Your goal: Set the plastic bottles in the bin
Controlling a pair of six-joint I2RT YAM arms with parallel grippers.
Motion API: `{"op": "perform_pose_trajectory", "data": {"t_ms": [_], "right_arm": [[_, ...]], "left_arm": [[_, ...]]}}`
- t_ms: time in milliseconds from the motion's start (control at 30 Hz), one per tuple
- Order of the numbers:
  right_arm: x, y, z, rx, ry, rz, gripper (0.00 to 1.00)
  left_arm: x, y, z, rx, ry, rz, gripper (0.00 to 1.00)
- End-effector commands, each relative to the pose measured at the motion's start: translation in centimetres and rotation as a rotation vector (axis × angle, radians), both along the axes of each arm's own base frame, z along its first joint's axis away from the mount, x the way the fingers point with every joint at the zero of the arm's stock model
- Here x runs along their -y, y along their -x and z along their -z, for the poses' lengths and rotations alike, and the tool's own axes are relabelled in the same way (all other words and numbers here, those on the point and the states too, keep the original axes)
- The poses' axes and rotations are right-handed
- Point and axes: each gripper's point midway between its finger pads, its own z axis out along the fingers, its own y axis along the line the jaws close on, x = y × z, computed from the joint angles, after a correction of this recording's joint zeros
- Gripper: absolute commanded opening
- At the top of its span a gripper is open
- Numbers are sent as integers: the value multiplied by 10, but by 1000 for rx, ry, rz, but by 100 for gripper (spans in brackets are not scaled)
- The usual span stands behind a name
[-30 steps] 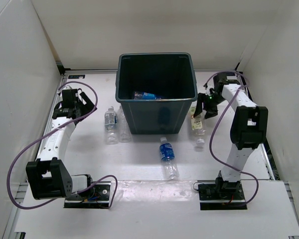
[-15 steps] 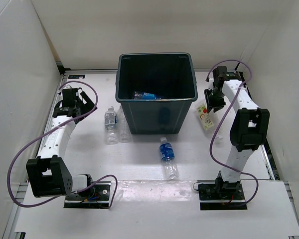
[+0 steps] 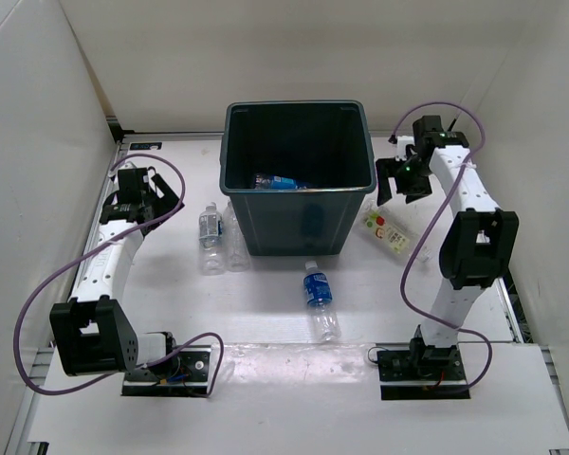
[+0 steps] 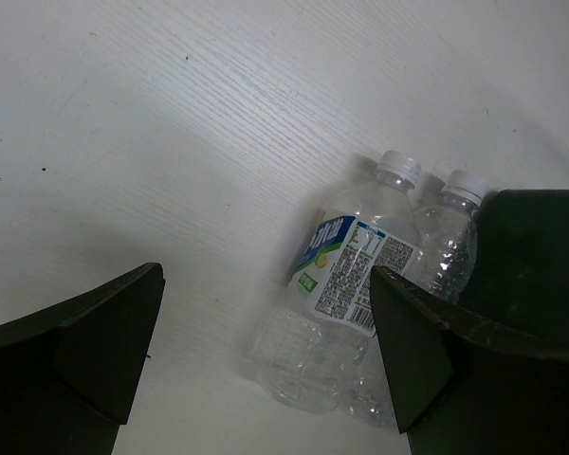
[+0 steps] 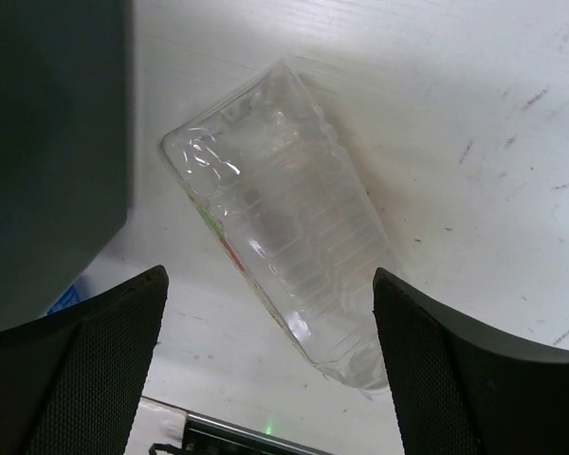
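right wrist: fingers wide apart, empty, over lying bottle

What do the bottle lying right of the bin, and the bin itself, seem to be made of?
The bottle looks like thin clear plastic, glossy: the table shows through it and its ribbed wall catches glints. The bin looks like hard moulded plastic, dark teal-grey, with a dull sheen; its smooth walls and rolled rim suggest so.
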Motion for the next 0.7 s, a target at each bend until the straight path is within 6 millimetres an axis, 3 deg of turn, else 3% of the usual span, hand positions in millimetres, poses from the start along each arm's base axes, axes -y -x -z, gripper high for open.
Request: {"op": "perform_pose_trajectory", "data": {"t_ms": [0,67,100,367,500,667], "right_arm": [[-4,-1,-11,24,-77,-120,90],[-10,7,-2,-27,-134,-164,90],[2,3,-1,-18,-129,-168,90],[6,24,21,-170,-172,-245,90],[-1,32,15,-177,-214,-271,90],[-6,29,5,-143,-263,-281,90]], "left_arm": [[0,-4,-11,46,9,0,100],[0,-5,-13,51,6,2,100],[0,-4,-13,45,3,2,100],[-1,1,-11,38,1,-2,100],[-2,0,-12,41,-1,-4,100],[-1,-3,-14,45,1,-1,100]]}}
